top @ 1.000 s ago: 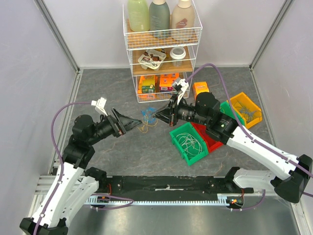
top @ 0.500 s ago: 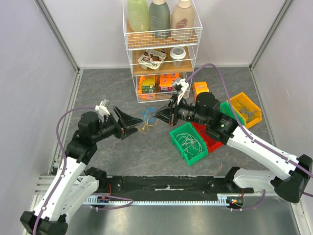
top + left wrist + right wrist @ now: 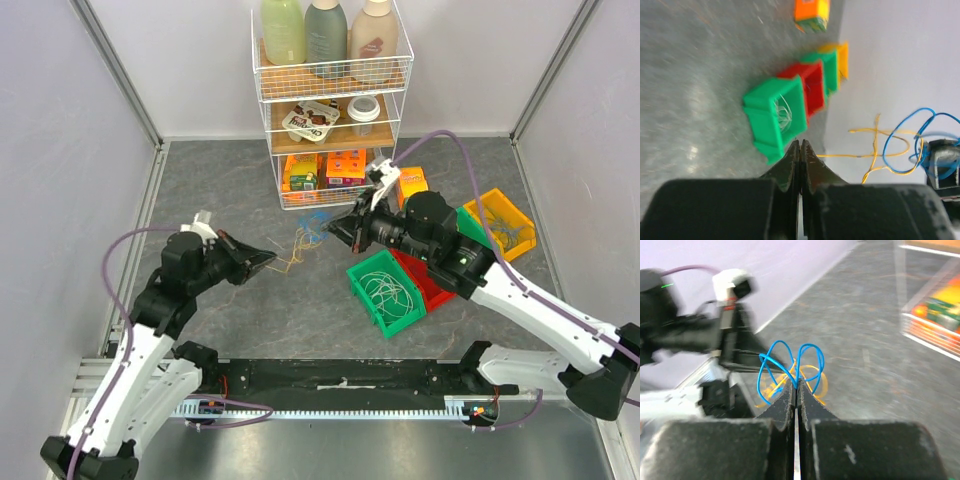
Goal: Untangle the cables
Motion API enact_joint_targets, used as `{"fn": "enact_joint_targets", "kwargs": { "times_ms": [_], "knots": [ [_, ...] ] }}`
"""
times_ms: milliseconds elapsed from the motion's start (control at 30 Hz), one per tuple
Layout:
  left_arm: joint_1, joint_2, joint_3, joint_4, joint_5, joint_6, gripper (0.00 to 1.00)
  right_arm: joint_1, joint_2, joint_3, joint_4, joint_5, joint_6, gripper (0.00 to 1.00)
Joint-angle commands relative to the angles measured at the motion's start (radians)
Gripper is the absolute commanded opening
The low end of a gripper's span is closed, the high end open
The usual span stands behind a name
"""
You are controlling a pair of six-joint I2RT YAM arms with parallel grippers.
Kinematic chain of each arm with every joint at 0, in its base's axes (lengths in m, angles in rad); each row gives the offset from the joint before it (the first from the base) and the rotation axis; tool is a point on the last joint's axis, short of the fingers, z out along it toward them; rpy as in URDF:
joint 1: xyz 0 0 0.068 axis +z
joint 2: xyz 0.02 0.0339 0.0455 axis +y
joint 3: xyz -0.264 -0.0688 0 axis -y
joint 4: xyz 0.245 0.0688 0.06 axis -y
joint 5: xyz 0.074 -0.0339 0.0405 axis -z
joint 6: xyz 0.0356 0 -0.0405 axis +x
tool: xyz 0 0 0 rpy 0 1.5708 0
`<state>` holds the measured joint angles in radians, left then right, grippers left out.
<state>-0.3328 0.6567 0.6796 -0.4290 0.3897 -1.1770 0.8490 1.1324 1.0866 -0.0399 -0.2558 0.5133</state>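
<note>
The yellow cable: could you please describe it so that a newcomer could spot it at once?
In front of the wire rack, two grippers face each other. The yellow cable runs from the left gripper toward the right gripper. Its neighbour, the blue cable, loops at the right gripper's tips instead.

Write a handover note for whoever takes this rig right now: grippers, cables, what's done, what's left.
Left gripper: shut, apparently pinching the yellow cable.
Right gripper: shut on the blue cable.
Both cables hang between the arms, loops crossed, not yet apart.
Done: white cables lie in the green bin, dark cables in the yellow bin.
Left: draw yellow and blue apart, then probably bin each.
</note>
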Motion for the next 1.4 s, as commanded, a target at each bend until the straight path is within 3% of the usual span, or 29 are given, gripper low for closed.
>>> {"fn": "enact_joint_targets", "kwargs": {
  "times_ms": [0,33,100,233,367,467,567,700,933,1033,1100,1300,1367],
  "knots": [
    [0.003,-0.147,0.156,-0.270,-0.479,0.195,0.02,-0.004,-0.086,0.016,-0.208,0.564,0.017,0.00],
    [0.005,-0.187,0.185,-0.315,-0.597,0.224,0.02,-0.005,-0.086,0.025,-0.262,0.708,0.030,0.00],
    [0.005,-0.250,0.253,-0.399,-0.800,0.311,0.02,-0.017,-0.085,0.033,-0.330,0.841,0.031,0.00],
    [0.003,-0.344,0.372,-0.453,-1.078,0.465,0.02,-0.045,-0.047,0.026,-0.335,0.836,0.015,0.00],
    [0.003,-0.370,0.442,-0.403,-1.107,0.586,0.02,-0.045,0.056,0.012,-0.220,0.646,-0.061,0.00],
    [0.003,-0.358,0.503,-0.399,-1.138,0.620,0.02,-0.048,0.162,0.033,-0.230,0.693,-0.050,0.00],
    [0.003,-0.355,0.555,-0.384,-1.137,0.668,0.02,-0.047,0.225,0.026,-0.168,0.612,-0.082,0.00],
    [-0.003,-0.350,0.619,-0.361,-1.195,0.749,0.02,-0.048,0.358,0.062,-0.210,0.717,-0.078,0.00],
    [-0.017,-0.338,0.673,-0.326,-1.186,0.827,0.02,-0.045,0.506,0.096,-0.166,0.629,-0.093,0.00],
    [-0.035,-0.321,0.669,-0.315,-1.136,0.836,0.02,-0.028,0.546,0.136,-0.161,0.494,-0.122,0.01],
    [-0.041,-0.284,0.663,-0.339,-1.016,0.785,0.02,0.028,0.561,0.166,-0.163,0.455,-0.180,0.10],
    [-0.040,-0.152,0.575,-0.329,-0.620,0.679,0.02,0.074,0.474,0.190,-0.281,0.403,-0.236,0.68],
    [-0.040,-0.114,0.549,-0.307,-0.508,0.686,0.02,0.074,0.399,0.179,-0.316,0.369,-0.257,0.78]
  ]
}}
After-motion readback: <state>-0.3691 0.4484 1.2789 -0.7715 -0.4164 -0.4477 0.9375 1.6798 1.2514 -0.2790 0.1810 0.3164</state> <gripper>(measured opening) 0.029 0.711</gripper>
